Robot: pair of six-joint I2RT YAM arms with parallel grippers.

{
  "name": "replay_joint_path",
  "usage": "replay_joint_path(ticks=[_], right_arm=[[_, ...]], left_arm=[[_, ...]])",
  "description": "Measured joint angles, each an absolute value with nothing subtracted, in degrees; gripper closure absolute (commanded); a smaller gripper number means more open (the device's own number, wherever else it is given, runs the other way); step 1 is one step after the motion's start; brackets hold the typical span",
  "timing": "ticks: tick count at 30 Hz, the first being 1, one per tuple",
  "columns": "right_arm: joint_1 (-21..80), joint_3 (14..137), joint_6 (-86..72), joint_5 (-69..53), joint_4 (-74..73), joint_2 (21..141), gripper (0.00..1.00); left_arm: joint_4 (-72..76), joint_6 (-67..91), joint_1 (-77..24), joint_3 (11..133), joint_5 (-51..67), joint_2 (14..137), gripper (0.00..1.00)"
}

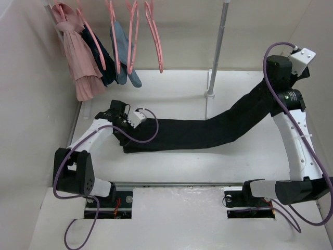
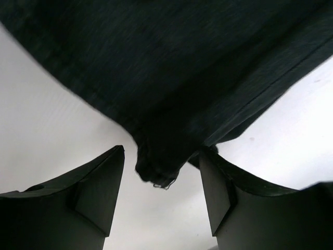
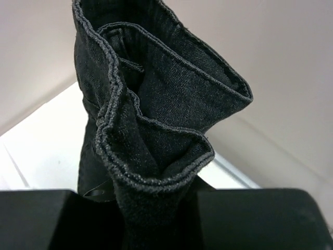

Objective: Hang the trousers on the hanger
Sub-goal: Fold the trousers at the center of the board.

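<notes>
The black trousers (image 1: 208,130) lie stretched across the table from left to upper right. My right gripper (image 1: 266,89) is shut on their right end and holds it up off the table; the bunched hem stands up between the jaws in the right wrist view (image 3: 156,156). My left gripper (image 1: 130,127) is at their left end, low over the table. In the left wrist view it is open (image 2: 162,151), and a corner of the trousers (image 2: 156,172) hangs between the fingers, unpinched. Several pink hangers hang on the rail at the back; one empty hanger (image 1: 157,39) is rightmost.
On the rail's left hangers hang a pink garment (image 1: 78,57), a dark navy garment (image 1: 101,60) and a blue-grey one (image 1: 125,57). The rack's grey pole (image 1: 216,52) stands on the table just behind the trousers. Walls close in left and right.
</notes>
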State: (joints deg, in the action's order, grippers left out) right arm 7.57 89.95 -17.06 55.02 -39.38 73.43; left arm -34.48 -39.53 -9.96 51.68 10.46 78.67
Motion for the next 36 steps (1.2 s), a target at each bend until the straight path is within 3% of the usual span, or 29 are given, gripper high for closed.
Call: replay_joint_path(ticks=[12,16,22,30,36], right_arm=[[5.9,100.9,-1.2,60.3,-30.0,76.4,1.0],[17.1,98.2,-0.5,64.6,-26.9,76.6,1.0],[38.9,92.9,-21.3,65.2,-35.9,84.6,1.0],[48.4,86.5,-50.2,55.9,-44.6,95.0,1.0],[49.5,81.8,-58.8,52.7,-43.4,94.4,1.0]], left_arm=[[-34.3,-38.1,-16.5,57.3,17.1,82.0,0.44],[-30.3,-35.2,-20.9,58.4,17.6,85.1,0.44],[-25.7,-32.2,-24.3,57.9,18.7,89.9,0.45],[-23.1,-31.6,-24.3,55.0,19.0,91.5,0.5],[-22.2,-31.6,-24.3,53.2,19.1,91.5,0.5]])
